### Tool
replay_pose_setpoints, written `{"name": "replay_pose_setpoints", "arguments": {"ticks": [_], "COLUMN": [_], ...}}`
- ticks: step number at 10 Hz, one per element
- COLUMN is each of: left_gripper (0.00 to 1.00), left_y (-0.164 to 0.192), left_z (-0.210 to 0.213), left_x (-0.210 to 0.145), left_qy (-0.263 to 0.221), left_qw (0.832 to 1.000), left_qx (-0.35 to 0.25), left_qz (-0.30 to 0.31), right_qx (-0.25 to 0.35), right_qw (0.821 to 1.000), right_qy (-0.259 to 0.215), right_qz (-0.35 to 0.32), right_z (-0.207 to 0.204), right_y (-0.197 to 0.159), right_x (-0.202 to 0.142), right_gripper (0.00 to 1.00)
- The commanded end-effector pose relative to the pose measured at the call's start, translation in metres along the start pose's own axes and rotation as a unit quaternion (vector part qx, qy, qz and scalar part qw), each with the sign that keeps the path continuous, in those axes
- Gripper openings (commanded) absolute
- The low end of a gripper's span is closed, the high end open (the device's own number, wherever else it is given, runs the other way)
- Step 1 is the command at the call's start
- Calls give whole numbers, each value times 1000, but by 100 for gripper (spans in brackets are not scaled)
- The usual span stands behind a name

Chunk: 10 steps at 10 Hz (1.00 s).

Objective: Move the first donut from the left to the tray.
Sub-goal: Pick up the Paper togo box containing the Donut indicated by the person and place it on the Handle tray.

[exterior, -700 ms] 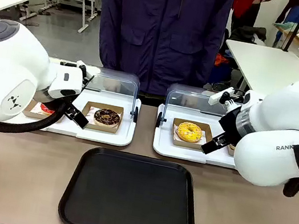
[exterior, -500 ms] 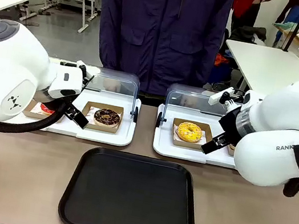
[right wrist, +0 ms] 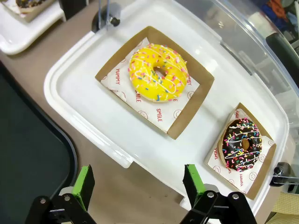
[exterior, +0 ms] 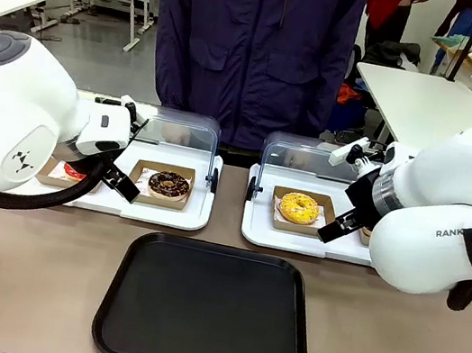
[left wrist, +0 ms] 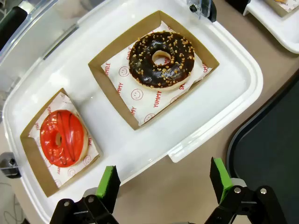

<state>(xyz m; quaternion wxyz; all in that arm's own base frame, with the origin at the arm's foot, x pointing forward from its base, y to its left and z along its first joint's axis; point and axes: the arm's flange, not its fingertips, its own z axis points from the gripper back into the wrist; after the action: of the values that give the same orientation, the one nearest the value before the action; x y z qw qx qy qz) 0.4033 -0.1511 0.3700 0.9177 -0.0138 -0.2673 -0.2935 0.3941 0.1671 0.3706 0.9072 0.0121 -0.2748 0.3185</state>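
The red-glazed donut (left wrist: 62, 138) lies on white paper in a brown cardboard holder at the left end of a white tray (left wrist: 93, 88). In the front view, the left arm hides most of the red donut (exterior: 75, 172). My left gripper (left wrist: 164, 182) hovers open above the white tray's near rim, to the right of the red donut and touching nothing. The black tray (exterior: 206, 308) lies flat at the table's near middle, with nothing on it. My right gripper (right wrist: 138, 183) is open over the near edge of the other white tray (right wrist: 93, 107).
A chocolate donut with nuts (left wrist: 161, 59) sits beside the red one. The right white tray holds a yellow sprinkled donut (right wrist: 159, 72) and a chocolate sprinkled donut (right wrist: 241, 143). Clear lids (exterior: 184, 134) stand raised behind both. A person (exterior: 253, 52) stands at the far side.
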Motion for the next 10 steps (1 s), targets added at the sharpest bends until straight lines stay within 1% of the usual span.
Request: {"name": "replay_pose_setpoints", "arguments": {"ticks": [1, 2, 3, 4, 5, 6, 7, 8, 9, 10], "left_gripper": [100, 100, 100, 100, 100, 100, 100, 100, 100, 100], "left_y": [0, 0, 8, 21, 29, 39, 54, 81, 108, 138], "left_z": [0, 0, 22, 45, 67, 86, 104, 123, 135, 145], "left_x": [0, 0, 18, 38, 51, 58, 57, 53, 45, 33], "left_qy": [0, 0, -14, 3, 15, 17, 19, 14, -5, -31], "left_qw": [1000, 1000, 999, 999, 998, 996, 990, 978, 968, 959], "left_qx": [0, 0, -30, -32, -45, -64, -114, -168, -205, -233], "left_qz": [0, 0, -10, -28, -38, -55, -86, -123, -144, -156], "right_qx": [0, 0, 3, 6, 14, 37, 60, 68, 73, 89], "right_qw": [1000, 1000, 1000, 1000, 999, 998, 996, 994, 992, 989], "right_qy": [0, 0, -12, -26, -40, -58, -70, -80, -102, -115], "right_qz": [-1, 0, 0, -6, -6, -3, 2, 4, 12, 15], "right_z": [0, 0, 18, 50, 79, 108, 132, 154, 168, 177], "right_y": [0, 0, -10, -25, -35, -48, -65, -94, -123, -153], "right_x": [0, 0, 21, 39, 51, 52, 48, 37, 23, 7], "right_gripper": [100, 100, 100, 100, 100, 100, 100, 100, 100, 100]}}
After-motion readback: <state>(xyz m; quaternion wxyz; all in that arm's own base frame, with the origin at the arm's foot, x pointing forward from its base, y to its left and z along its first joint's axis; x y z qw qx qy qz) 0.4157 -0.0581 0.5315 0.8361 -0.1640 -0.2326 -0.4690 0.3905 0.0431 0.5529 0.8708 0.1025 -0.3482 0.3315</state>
